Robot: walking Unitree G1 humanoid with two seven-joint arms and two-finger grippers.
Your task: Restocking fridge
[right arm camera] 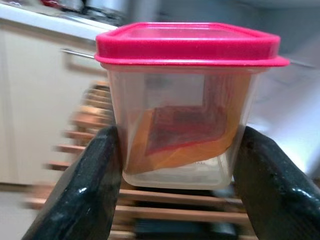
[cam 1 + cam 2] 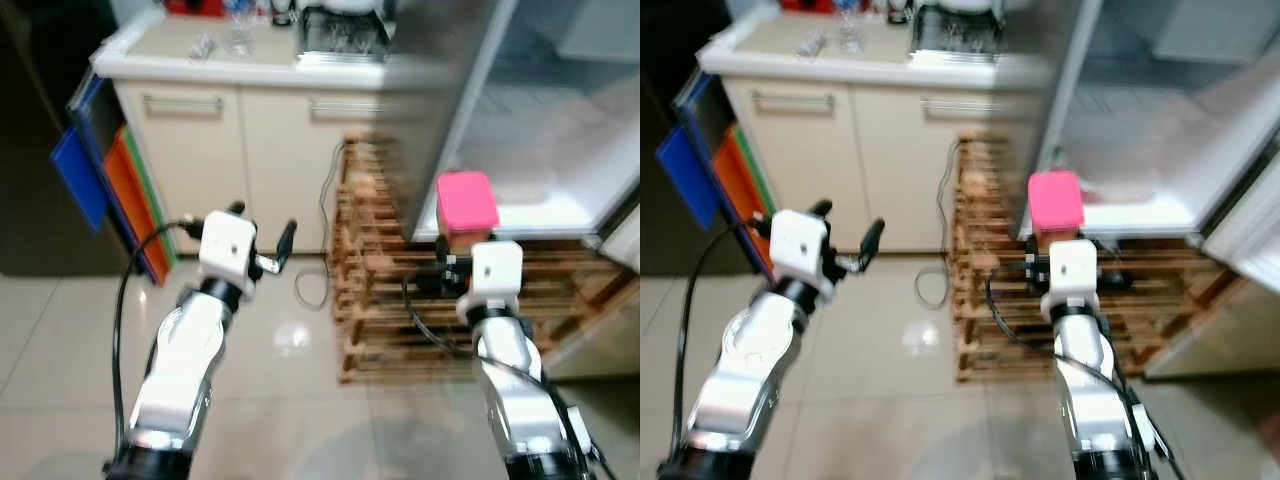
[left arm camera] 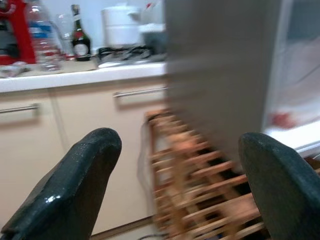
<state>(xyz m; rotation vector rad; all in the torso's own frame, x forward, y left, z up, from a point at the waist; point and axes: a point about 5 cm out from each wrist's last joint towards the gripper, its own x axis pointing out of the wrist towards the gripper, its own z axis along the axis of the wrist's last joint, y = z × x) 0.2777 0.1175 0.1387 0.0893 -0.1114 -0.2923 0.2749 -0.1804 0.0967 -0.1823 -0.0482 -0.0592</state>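
Observation:
My right gripper (image 2: pixel 462 262) is shut on a clear plastic container with a pink lid (image 2: pixel 466 201), held upright in front of the open fridge (image 2: pixel 540 150). In the right wrist view the container (image 1: pixel 185 100) holds something orange and red, with a black finger (image 1: pixel 87 190) pressed on each side. The fridge's lower white shelf (image 2: pixel 530 212) lies just beyond the container. My left gripper (image 2: pixel 262 238) is raised on the left, open and holding nothing; its two fingers (image 3: pixel 75 185) stand far apart in the left wrist view.
A wooden pallet (image 2: pixel 420 300) lies under the fridge with a cable (image 2: pixel 318 270) beside it. Beige cabinets (image 2: pixel 230 150) and a counter with bottles (image 3: pixel 80 37) and a gas stove (image 2: pixel 340 35) stand behind. Blue and orange boards (image 2: pixel 100 180) lean at the left. The fridge door (image 2: pixel 440 90) is blurred.

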